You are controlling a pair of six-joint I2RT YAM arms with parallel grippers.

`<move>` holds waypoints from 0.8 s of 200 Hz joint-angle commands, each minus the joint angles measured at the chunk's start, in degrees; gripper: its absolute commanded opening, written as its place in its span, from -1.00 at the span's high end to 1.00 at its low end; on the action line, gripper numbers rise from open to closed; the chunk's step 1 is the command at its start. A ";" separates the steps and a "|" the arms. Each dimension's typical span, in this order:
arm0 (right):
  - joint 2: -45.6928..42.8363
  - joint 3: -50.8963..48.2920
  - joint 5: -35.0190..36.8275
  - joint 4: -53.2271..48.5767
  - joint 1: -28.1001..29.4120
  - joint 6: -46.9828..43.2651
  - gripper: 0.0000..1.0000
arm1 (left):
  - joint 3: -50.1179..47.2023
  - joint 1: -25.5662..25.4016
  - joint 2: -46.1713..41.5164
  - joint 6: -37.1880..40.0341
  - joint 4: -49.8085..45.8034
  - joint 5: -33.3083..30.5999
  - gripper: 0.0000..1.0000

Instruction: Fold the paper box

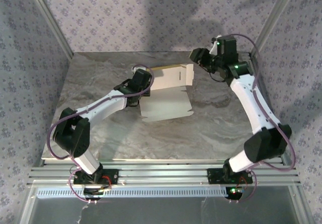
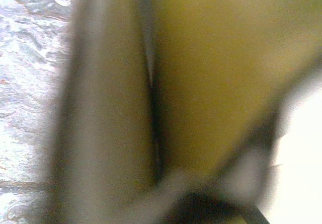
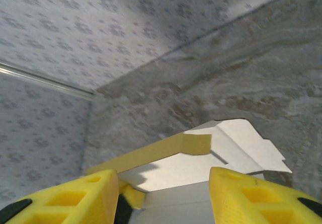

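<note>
Nearest you, your left arm stretches from its base across the table [image 1: 216,118] and your left gripper [image 1: 142,85] sits right at the left edge of the paper box [image 1: 166,105]. Its jaws are pressed together; the left wrist view is a yellow blur, so you cannot tell whether card is pinched between them. The box lies mid-table, white face up, the front panel flat and the rear panel [image 1: 173,77] tilted up behind it. Further back, your right gripper [image 1: 197,57] hovers off the box's far right corner, apart from it. In the right wrist view its yellow fingers [image 3: 75,199] stand spread with nothing between them, and beyond them a yellow flap [image 3: 166,151] rises over the white card.
</note>
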 commanded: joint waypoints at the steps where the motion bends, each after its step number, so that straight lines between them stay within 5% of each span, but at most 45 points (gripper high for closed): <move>1: 2.80 -0.13 2.33 -5.12 0.94 -3.63 -0.03 | 2.14 -0.12 0.39 1.48 -2.23 3.13 1.00; 160: 9.20 1.05 -1.95 -2.13 2.81 2.26 0.00 | 2.67 -1.66 1.03 1.87 -1.67 2.11 1.00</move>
